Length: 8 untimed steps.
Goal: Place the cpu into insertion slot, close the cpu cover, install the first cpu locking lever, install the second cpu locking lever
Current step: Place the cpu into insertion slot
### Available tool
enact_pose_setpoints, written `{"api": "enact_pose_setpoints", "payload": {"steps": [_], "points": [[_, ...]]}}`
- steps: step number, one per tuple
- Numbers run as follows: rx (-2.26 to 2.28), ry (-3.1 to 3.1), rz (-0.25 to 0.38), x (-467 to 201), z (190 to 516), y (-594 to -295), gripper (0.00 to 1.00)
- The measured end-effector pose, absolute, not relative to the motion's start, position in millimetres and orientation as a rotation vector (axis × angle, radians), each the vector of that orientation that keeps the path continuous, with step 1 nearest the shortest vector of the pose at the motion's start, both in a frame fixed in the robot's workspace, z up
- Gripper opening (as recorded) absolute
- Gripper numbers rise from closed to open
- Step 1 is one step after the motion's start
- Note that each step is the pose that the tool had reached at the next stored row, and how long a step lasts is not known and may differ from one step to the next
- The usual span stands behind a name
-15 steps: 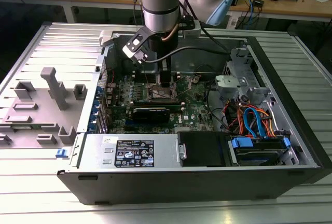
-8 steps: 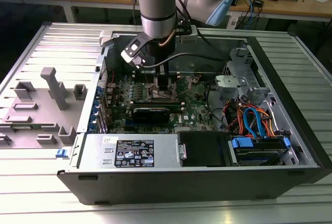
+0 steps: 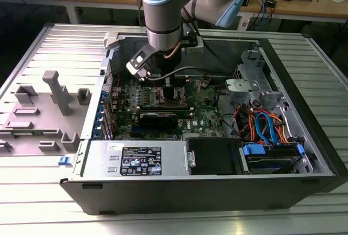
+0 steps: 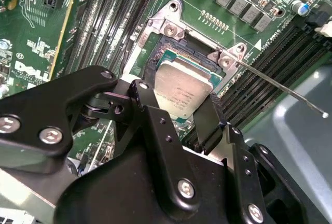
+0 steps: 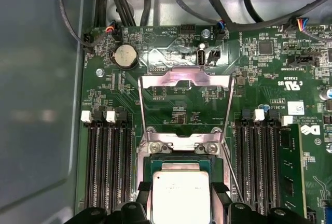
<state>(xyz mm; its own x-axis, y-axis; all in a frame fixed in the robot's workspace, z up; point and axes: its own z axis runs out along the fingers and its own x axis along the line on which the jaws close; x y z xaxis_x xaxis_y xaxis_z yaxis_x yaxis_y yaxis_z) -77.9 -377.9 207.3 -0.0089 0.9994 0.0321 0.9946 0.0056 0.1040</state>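
Note:
In both wrist views the cpu [image 4: 181, 90] [image 5: 180, 195], a silver-topped square chip, sits between my black fingers [image 4: 148, 102], which close on two opposite edges. My gripper [image 4: 179, 107] [image 5: 180, 203] holds it low over the insertion slot [image 4: 174, 47], whose dark recess shows past the chip's far edge. The cpu cover [image 5: 155, 80], a thin metal frame, stands swung open on its hinge beyond the slot. A thin locking lever [image 4: 280, 86] sticks out free beside the socket. In the exterior view my gripper [image 3: 169, 91] reaches down into the open computer case onto the motherboard [image 3: 201, 112].
Long black memory slots [image 5: 106, 167] [image 5: 257, 167] flank the socket on both sides. A long black card [image 3: 163, 118] lies just in front of the socket. Cables [image 3: 261, 123] and a drive cage fill the exterior view's right; the power supply [image 3: 138, 159] sits in front.

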Motion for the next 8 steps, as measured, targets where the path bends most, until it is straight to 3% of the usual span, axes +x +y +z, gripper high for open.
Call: {"api": "enact_pose_setpoints", "payload": {"steps": [8], "points": [[2.164, 2.203, 0.149, -78.0, 203.0, -378.0, 0.54]]}}
